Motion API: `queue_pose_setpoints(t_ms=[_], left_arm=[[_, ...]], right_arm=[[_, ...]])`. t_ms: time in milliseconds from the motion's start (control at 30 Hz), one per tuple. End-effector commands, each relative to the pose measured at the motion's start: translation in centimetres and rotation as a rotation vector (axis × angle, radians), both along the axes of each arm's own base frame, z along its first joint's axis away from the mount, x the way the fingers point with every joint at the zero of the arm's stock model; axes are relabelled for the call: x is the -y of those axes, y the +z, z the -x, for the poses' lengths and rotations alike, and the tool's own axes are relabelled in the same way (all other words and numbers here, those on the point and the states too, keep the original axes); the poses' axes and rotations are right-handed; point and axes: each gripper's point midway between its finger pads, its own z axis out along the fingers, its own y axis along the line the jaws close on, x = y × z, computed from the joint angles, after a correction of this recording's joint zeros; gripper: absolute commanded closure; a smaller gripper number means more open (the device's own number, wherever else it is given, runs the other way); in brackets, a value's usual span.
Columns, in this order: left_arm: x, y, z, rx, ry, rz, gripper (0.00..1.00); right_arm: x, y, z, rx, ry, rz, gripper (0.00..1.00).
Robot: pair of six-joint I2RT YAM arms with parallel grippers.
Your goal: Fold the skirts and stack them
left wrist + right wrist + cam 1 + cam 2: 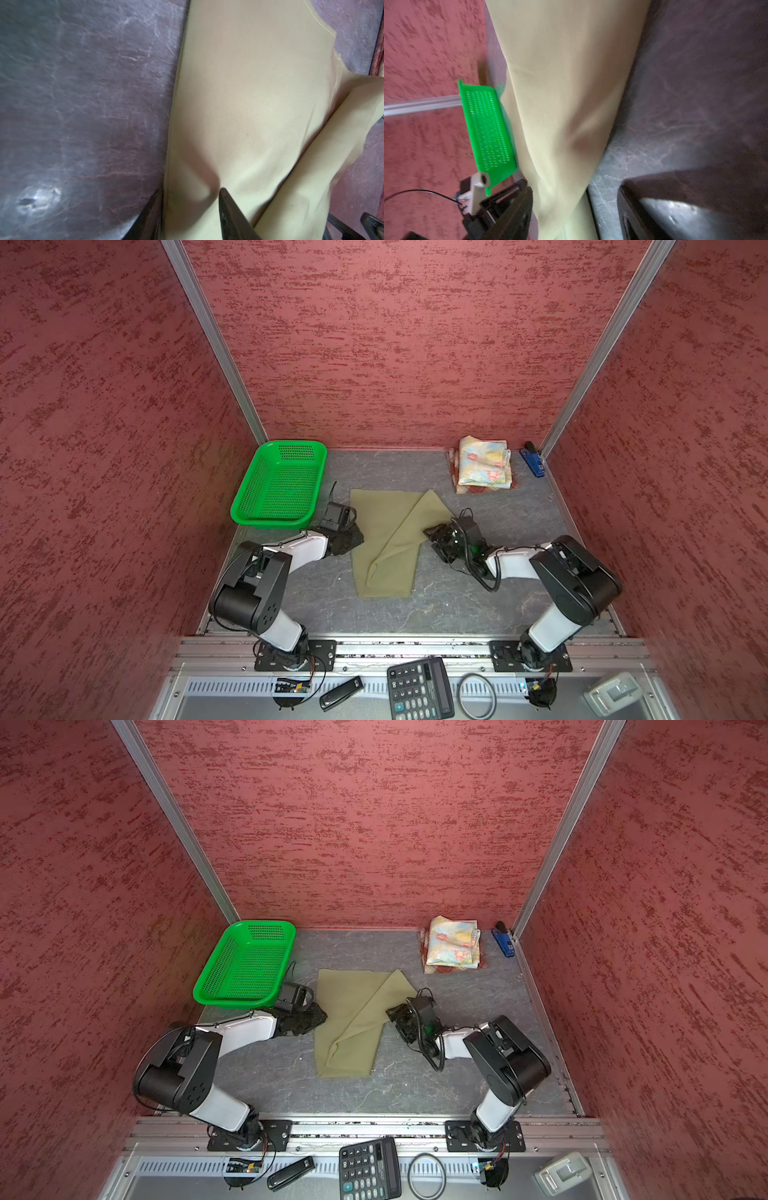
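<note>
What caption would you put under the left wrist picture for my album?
The left tool straddles an edge of the olive skirt on the grey table.

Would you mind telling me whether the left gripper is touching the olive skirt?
Touching. In the left wrist view, the left gripper has one of its fingers pressing a dent into the olive skirt.

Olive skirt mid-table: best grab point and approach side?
Probably the pointed flap corner of the olive skirt, taken from the right with the right tool. The flap lies folded diagonally on top, its tip sticking out past the layer beneath onto the table, so a finger can slide under; elsewhere the cloth lies flat.
</note>
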Motion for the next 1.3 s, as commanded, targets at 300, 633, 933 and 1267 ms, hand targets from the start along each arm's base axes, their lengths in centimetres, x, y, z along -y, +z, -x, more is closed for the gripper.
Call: queue_pose_setpoints(t_ms=[300,633,933,1267], left_arm=[[-0.9,-4.2,4.2,-0.204,-0.023,-0.06,0.55],[-0.8,-4.6,4.3,-0.218,-0.024,-0.059,0.56],[-0.3,-5.0,4.1,-0.225,-0.03,-0.049,0.61],[6.2,-6.0,5.1,-0.241,-0.137,-0.01,0.65]], right_arm=[[3.4,-1.5,-2.4,0.018,-0.353,-0.219,0.52],[3.9,-1.9,-4.0,0.098,-0.4,-0.289,0.71],[5.3,0.4,-5.8,0.25,-0.369,-0.179,1.0],[5.1,8.0,-7.1,0.377,-0.196,0.113,1.0]])
